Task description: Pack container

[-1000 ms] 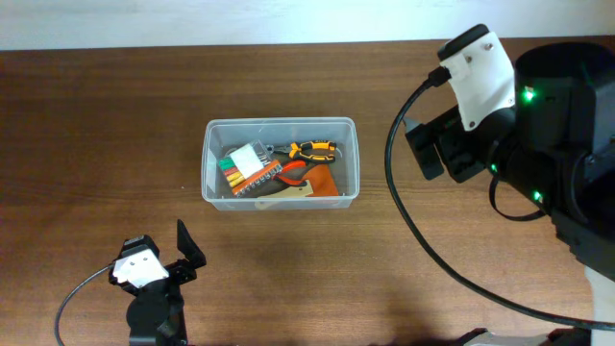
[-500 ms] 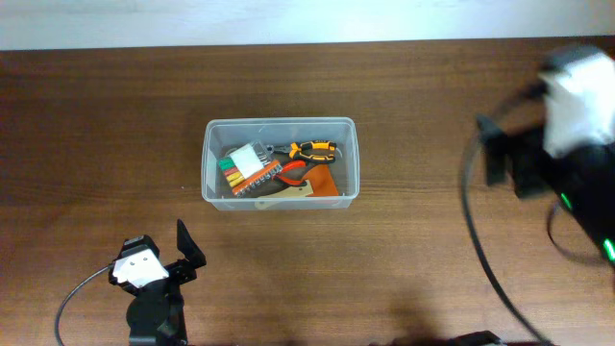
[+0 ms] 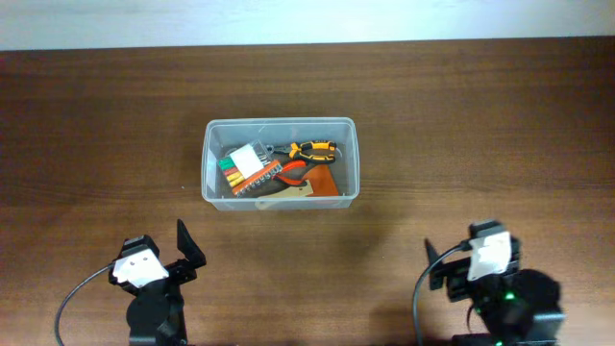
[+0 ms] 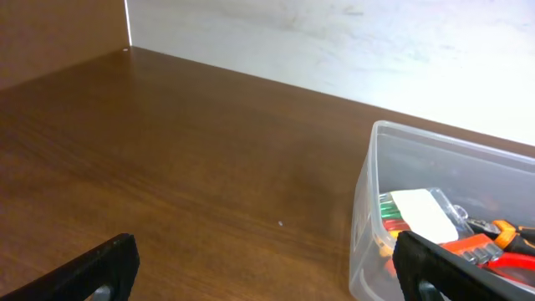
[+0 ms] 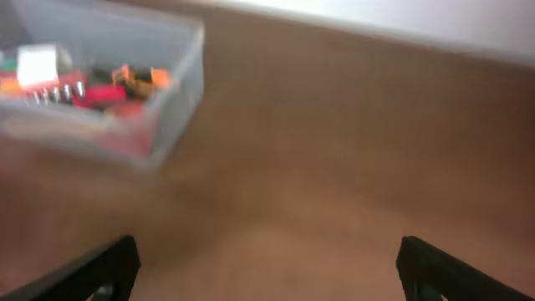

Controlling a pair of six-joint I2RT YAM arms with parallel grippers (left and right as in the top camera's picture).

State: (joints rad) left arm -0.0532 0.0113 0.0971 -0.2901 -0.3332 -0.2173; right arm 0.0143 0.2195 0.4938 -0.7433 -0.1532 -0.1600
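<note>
Right arm (image 3: 492,279) has pulled back, well apart from the container (image 3: 206,165).

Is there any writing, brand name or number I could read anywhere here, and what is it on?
None: no text is readable in any view.
The white packet inside the container is the likeliest spot for a label, but it is too small and blurred to show any letters.

Our left gripper (image 3: 159,250) hangs on the near side of the container (image 3: 206,159), off its left corner, with the jaws spread wide and holding nothing. Our right gripper (image 3: 473,258) sits on the same near side, well off the container's right end. Its jaws are likewise apart and empty, and its wrist view is blurred.
</note>
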